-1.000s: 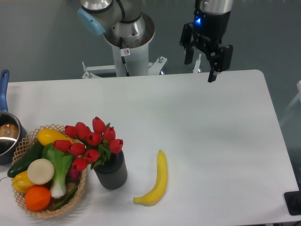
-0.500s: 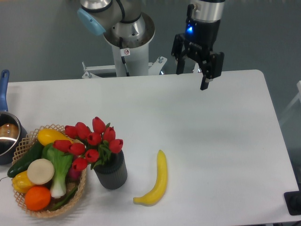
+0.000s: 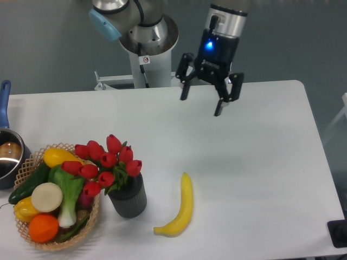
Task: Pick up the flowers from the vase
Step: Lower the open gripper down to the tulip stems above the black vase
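End effector, a black two-finger unit with a blue light on its body, is seen over the far edge of the white table, at about 1 o'clock from the flowers. Jaws are spread wide and nothing is held between them. Over the last second it has been carried leftward along the far table edge, from the right-hand side towards the middle, and its wrist has been turned so that both fingers are now seen splayed side by side. This is read as an approach under way: the gap to the target is being closed, but the unit is well apart from it yet.

The bunch of red tulip buds with green leaves is seated in the short dark grey ribbed vase, near the front left of the table; neither has been moved. The blooms lean towards 10 o'clock, over the rim of the woven wicker basket of vegetables just beside the vase. A yellow banana lies at 3 o'clock from the vase, apart from it.

No grasp is yet made; travel towards 7 o'clock and a descent over the buds are judged to remain.
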